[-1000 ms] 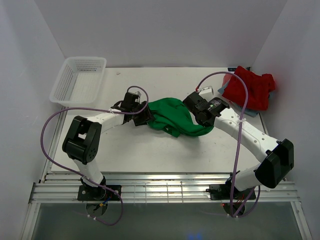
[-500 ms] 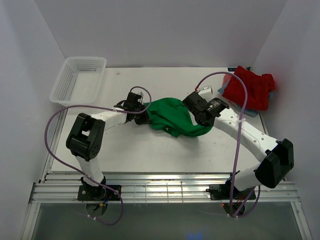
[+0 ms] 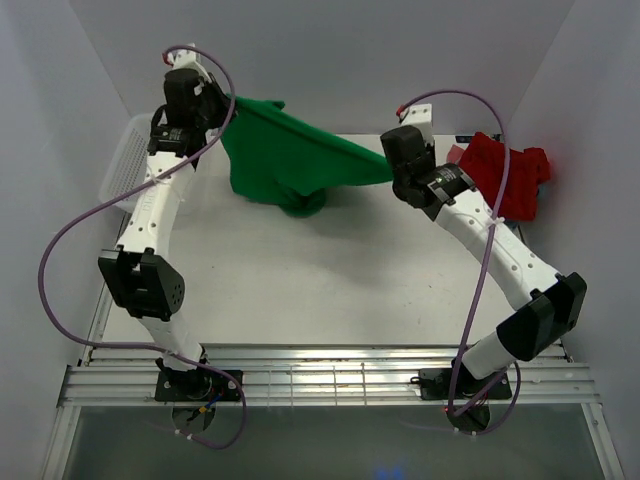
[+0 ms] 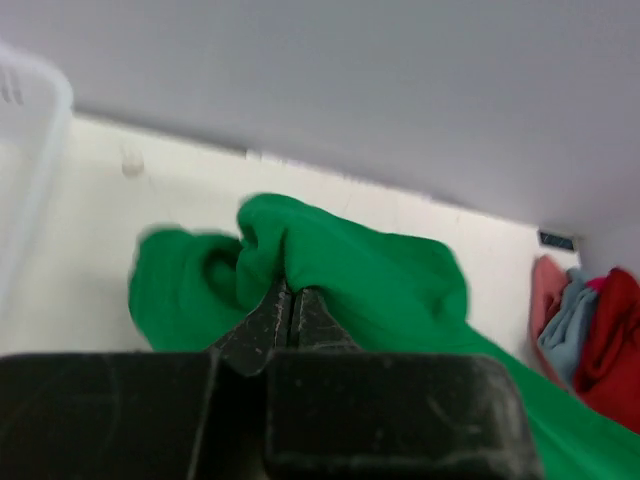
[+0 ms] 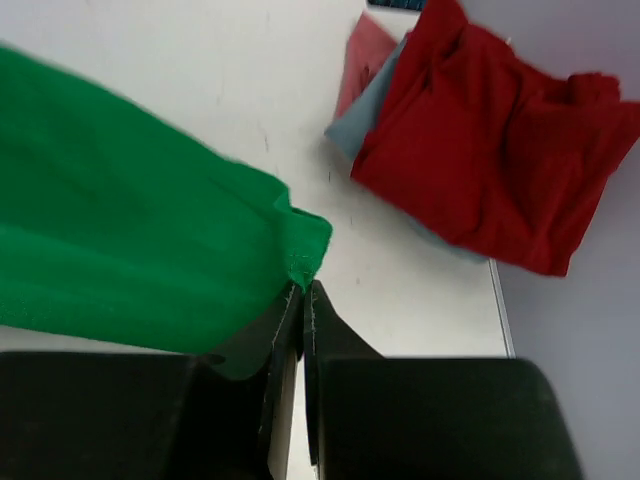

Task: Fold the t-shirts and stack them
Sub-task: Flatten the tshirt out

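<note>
Tabletop [image 3: 330, 290] with a green shirt [image 3: 290, 165] held up over it.
The left hand [image 4: 291, 300] is pressed together on one edge of the green shirt, high up near the back wall. The right hand [image 5: 303, 290] pinches another edge, lower down. The shirt hangs stretched between them, and its low end seems to reach the tabletop. A red shirt [image 3: 505, 175] lies bunched at the far right on a blue-grey shirt [image 5: 380, 125].

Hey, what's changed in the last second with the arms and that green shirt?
The left tool closed on the green shirt. Both arms then lifted it off the table, stretching it between the left tool and the right tool, which was already gripping. The red shirt and basket stayed put.
</note>
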